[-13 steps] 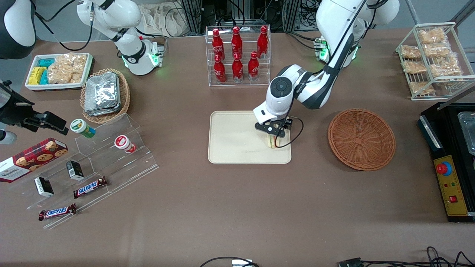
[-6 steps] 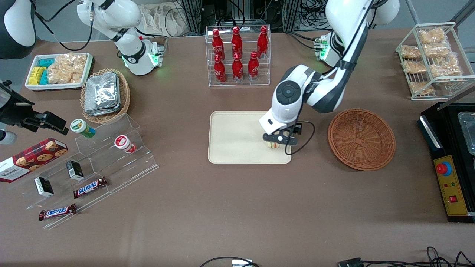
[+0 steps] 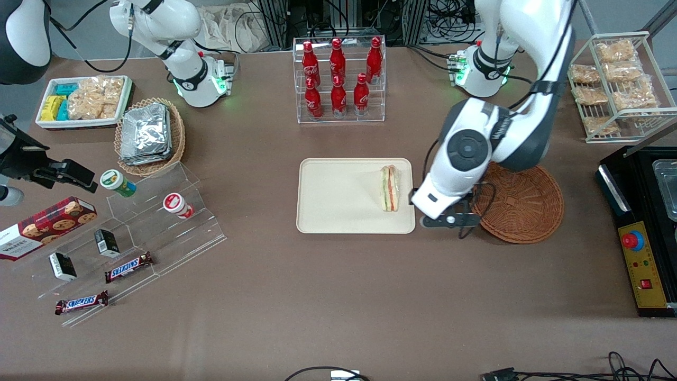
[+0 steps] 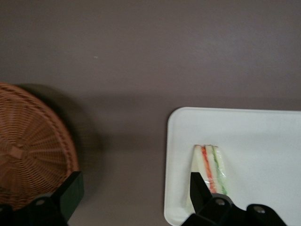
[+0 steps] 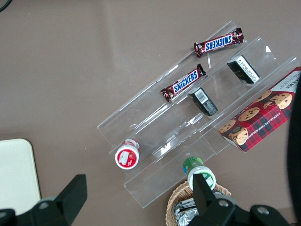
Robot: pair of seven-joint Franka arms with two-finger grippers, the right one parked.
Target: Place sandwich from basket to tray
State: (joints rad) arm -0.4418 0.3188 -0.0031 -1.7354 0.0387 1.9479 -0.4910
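The sandwich point(image 3: 390, 189), a pale wedge with green, red and orange layers, lies on the cream tray point(image 3: 338, 196), near the tray end that faces the basket. It shows too in the left wrist view as the sandwich point(image 4: 210, 165) on the tray point(image 4: 263, 136). The reddish-brown wicker basket point(image 3: 521, 203) point(image 4: 28, 150) holds nothing. My left gripper point(image 3: 448, 220) point(image 4: 135, 195) hangs open over bare table between the tray and the basket, with nothing between its fingers point(image 4: 70, 190).
A clear rack of red bottles point(image 3: 338, 74) stands farther from the front camera than the tray. A wire rack of snack bags point(image 3: 616, 84) and a black control box point(image 3: 642, 233) are at the working arm's end. Foil packets, acrylic steps and snacks lie toward the parked arm's end.
The gripper was down on the sandwich over the tray. It has let go, risen and swung toward the basket. The sandwich stays lying on the tray.
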